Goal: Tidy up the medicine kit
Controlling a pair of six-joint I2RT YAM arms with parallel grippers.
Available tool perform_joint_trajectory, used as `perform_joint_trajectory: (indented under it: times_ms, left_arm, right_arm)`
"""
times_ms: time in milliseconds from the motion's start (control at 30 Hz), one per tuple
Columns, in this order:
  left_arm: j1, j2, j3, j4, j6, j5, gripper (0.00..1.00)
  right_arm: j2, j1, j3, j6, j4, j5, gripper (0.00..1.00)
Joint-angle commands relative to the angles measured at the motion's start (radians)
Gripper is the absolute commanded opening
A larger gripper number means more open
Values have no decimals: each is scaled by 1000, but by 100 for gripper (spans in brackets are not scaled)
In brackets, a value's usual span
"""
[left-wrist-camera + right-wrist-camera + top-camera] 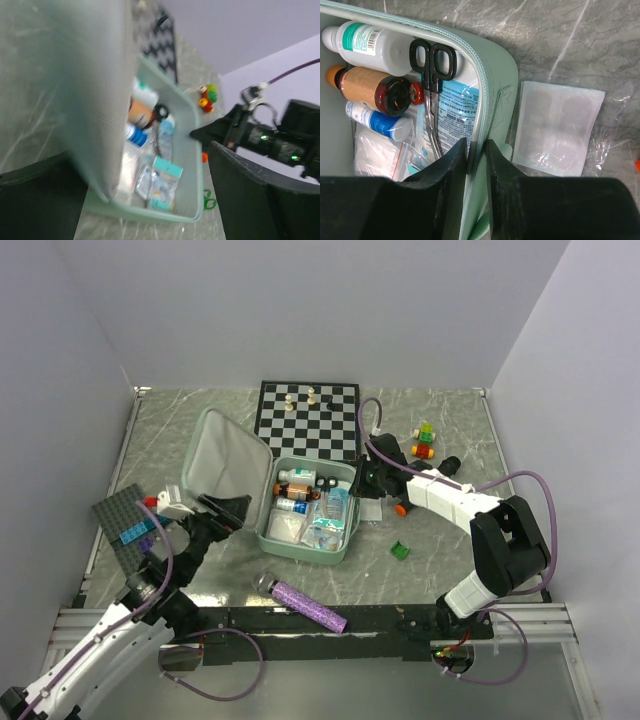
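so the med kit (225, 462) is sitting open mid-table, lid tilting up on the left. The right gripper (476, 145) is pinching its right wall, jaws nearly closed on the rim, while the left gripper (228, 510) is hanging wide open by the lid w/ nothing in it. My worry, imo: that wall's looking soft, so any tug is risking a slip, or dragging the whole case over the gauze packet (560, 127) lying just beside it.

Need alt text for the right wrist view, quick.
The right claw pinches the wall of the open mint-green medicine kit from both sides. Inside lie black-handled scissors, a white bottle and an amber bottle. A clear sealed packet lies on the marbled table just outside.
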Motion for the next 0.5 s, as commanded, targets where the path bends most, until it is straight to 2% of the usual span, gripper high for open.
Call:
perform_joint_trajectory:
  times_ms: [0, 133, 400, 467]
  left_arm:
    - [0, -18, 109, 137, 216, 9, 96]
    - [0, 31, 225, 74, 287, 17, 96]
    - [2, 201, 383, 25, 327, 103, 99]
    - [5, 266, 425, -8, 338, 112, 93]
  right_arm:
    - [-13, -2, -31, -36, -32, -11, 26]
    - [-28, -2, -42, -37, -28, -17, 27]
    - [-65, 4, -54, -43, -28, -32, 27]
    - [-77, 7, -50, -55, -41, -29, 27]
